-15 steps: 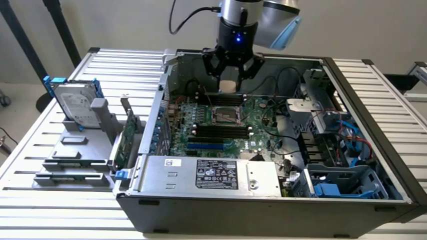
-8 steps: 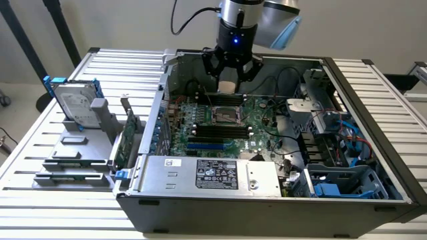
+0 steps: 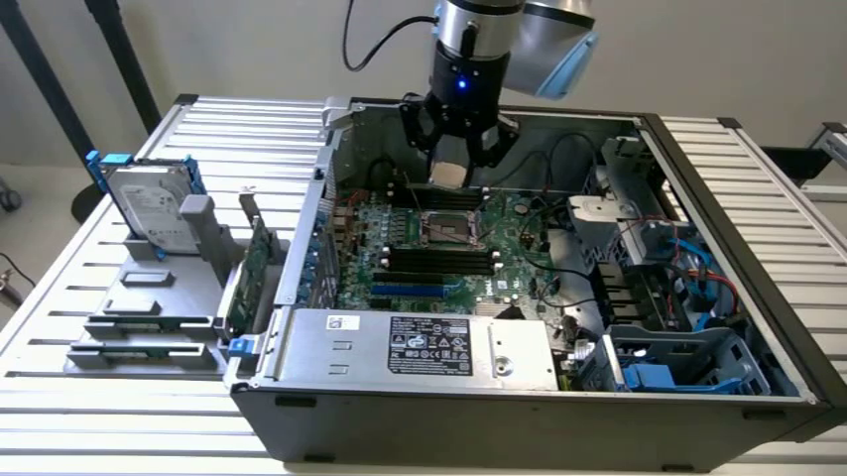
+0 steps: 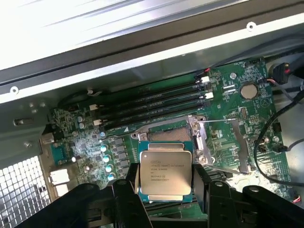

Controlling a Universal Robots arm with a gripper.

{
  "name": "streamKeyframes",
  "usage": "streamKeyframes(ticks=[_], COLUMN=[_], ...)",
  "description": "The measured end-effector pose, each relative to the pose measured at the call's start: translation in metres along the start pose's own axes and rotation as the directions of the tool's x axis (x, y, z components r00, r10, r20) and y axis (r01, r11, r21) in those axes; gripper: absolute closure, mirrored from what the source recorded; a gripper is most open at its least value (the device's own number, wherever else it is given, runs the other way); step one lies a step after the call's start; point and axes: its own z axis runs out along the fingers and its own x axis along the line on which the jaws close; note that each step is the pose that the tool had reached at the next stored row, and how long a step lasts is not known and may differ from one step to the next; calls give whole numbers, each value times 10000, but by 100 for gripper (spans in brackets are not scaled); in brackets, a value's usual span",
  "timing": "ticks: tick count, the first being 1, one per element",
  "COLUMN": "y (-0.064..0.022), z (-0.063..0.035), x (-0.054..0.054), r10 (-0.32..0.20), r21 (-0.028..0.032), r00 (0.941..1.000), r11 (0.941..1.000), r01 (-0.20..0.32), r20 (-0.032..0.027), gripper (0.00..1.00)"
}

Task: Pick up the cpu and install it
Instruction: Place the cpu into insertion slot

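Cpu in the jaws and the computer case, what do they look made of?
The cpu: seemingly a metal lid, satin silver with printed text, on a thin darker rim. The computer case: likely sheet steel, dull grey, with thin folded edges.

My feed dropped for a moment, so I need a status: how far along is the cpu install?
Done: the pickup, since the cpu sits clamped between the jaws. In hand: it hangs inside the open computer case, above the motherboard and close to the socket, whose retaining frame looks open. Left: seating it, as the cpu is not yet in the socket.
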Motion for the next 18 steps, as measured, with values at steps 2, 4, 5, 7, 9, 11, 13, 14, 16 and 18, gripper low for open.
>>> streamKeyframes(ticks=[2, 4, 5, 7, 9, 11, 13, 14, 16, 18], y=[0, -1, -1, -2, -2, -3, -3, -3, -4, -5], z=[10, 22, 28, 41, 54, 67, 81, 88, 101, 115], x=[-1, -1, -2, -3, -3, -4, -6, -6, -7, -8], r10=[341, 695, 891, 1248, 1604, 1967, 2318, 2492, 2844, 3187], r21=[-12, -28, -37, -55, -74, -93, -114, -123, -144, -165], r00=[9994, 9976, 9960, 9922, 9870, 9805, 9728, 9684, 9587, 9479], r11=[9994, 9976, 9960, 9922, 9870, 9804, 9727, 9684, 9586, 9477], r01=[-341, -695, -892, -1248, -1604, -1968, -2318, -2492, -2844, -3187], r20=[-17, -25, -27, -29, -31, -32, -33, -34, -34, -35], gripper=[46, 46, 46, 46, 46, 46, 46, 46, 46, 46])
